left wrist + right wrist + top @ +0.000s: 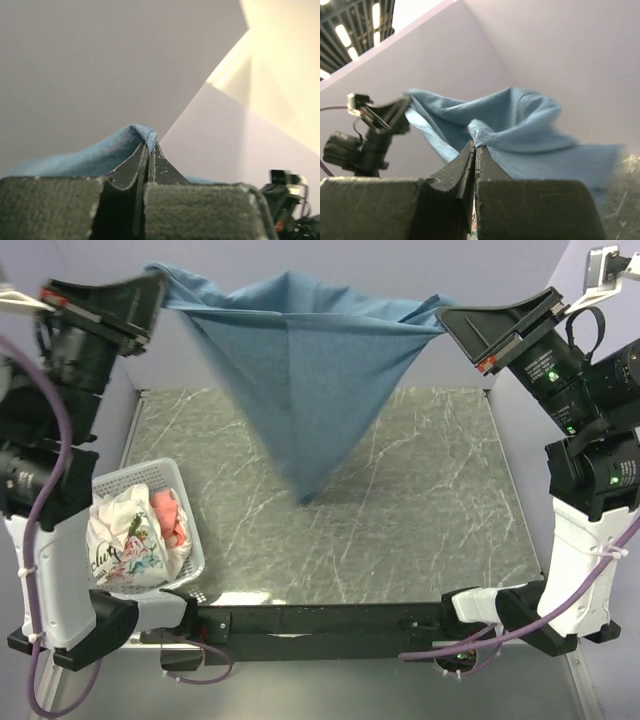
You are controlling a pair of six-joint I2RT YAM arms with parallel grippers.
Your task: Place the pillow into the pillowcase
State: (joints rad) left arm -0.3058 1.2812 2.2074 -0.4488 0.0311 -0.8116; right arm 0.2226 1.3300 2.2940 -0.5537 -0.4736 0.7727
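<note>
Presently the blue pillowcase (300, 370) is held aloft between the two arms, well above the tabletop (430, 510), with its lower corner hanging to a point. The left tool (155, 290) is clamped on one upper corner and the right tool (448, 320) on the other. In both wrist views the fingers are seen pressed together on a fold of cloth. The pillow is not seen in any view, and the limp case plainly does not hold it. The fabric is judged light, limp and apt to slip, so hold is best taken at the hem of the opening. A basket (190, 540) of cloths stands at the left.
</note>
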